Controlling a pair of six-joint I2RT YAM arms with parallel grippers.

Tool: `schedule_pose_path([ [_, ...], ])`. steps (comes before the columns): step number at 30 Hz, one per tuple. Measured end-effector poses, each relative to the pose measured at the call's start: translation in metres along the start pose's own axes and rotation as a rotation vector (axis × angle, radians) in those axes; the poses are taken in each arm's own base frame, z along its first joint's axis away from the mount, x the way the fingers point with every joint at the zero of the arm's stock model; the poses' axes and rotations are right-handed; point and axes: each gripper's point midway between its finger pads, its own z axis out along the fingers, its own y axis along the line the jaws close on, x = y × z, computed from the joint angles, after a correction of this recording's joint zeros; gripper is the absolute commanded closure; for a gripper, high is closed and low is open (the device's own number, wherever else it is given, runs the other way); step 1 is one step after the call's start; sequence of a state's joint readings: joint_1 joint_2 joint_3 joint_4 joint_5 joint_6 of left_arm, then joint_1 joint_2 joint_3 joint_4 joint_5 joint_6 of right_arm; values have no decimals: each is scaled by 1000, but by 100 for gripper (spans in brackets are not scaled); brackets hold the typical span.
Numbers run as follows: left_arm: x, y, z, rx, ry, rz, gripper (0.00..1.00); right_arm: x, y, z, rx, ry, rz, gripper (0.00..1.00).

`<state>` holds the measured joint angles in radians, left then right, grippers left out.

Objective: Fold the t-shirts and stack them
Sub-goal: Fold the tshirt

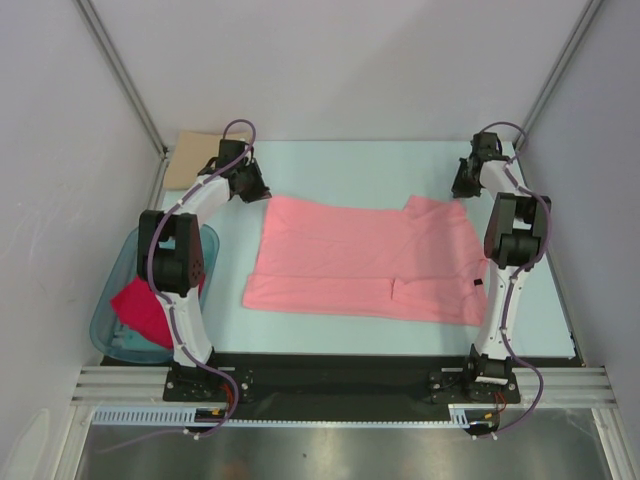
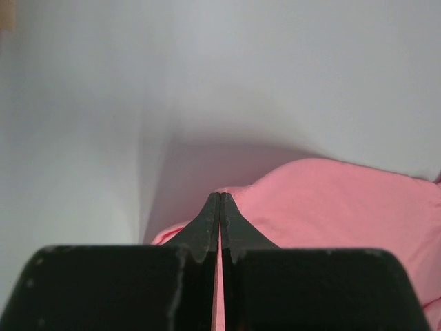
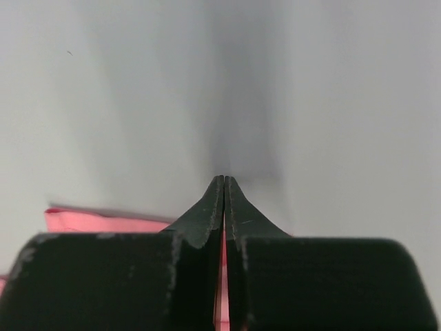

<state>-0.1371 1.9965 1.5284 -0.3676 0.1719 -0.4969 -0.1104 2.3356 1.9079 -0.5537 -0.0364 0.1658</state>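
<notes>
While left hand (image 1: 254, 189), right hand (image 1: 462, 187) pinch far corners, t-shirt (image 1: 350, 255) lies between.

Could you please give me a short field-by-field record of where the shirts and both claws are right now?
spread shirt: salmon-pink t-shirt, lying spread out on the table
left claw: shut on the far left corner of the salmon-pink t-shirt
right claw: shut on its far right corner
tub: teal tub at the table's left edge, with a crimson shirt in it
far left corner: tan shirt, apart from the spread one
stack: none to be seen
</notes>
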Motion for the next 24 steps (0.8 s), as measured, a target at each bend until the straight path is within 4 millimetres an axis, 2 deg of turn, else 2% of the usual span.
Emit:
schedule_pose_path([
  [5,0,0,0,0,0,0,100,-14,10,-7,-53,-66,27,100],
  [13,1,-2,0,9,4,-1,100,-49,26,-53,-126,-182,55,100],
  [16,0,-3,0,18,4,-3,100,-52,22,-61,-90,-158,62,88],
  [17,1,-3,1,19,5,-3,100,-55,20,-64,-71,-148,65,67],
  [18,1,-4,1,20,5,-3,100,-59,16,-65,-45,-145,69,58],
  [20,1,-4,2,24,5,-7,100,-59,7,-66,5,-131,78,49],
  [21,1,-4,3,24,5,-8,100,-56,2,-66,21,-117,84,48],
  [24,3,-3,6,24,11,-12,100,-38,-14,-60,67,-48,145,41],
])
